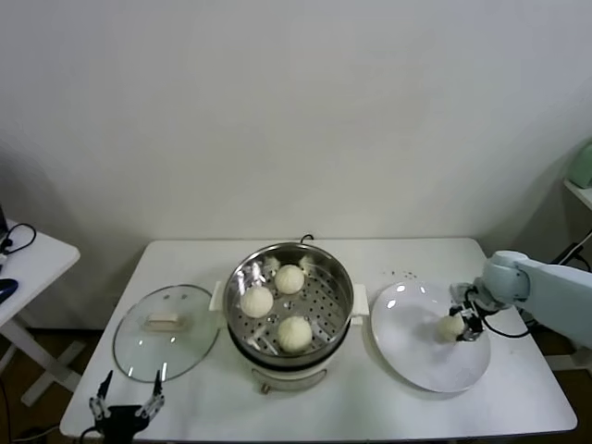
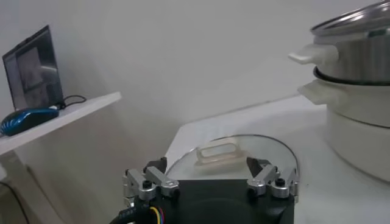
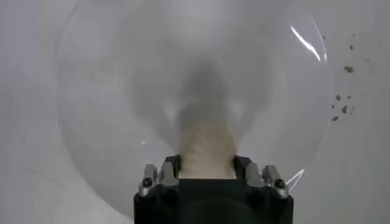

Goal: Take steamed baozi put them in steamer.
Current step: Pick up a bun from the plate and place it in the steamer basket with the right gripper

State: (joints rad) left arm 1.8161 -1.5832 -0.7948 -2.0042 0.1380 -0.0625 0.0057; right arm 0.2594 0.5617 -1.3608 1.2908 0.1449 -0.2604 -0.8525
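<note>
Steel steamer holds three baozi, plate one

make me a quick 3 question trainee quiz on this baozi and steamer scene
1. How many baozi lie in the steamer?
2. True or false: the glass lid sits on the steamer.
3. What is the right gripper closed around? A) the lid handle B) a baozi on the white plate C) nothing

Key: 1) three; 2) false, it lies on the table beside the steamer, near the left gripper; 3) B, the last baozi.
</note>
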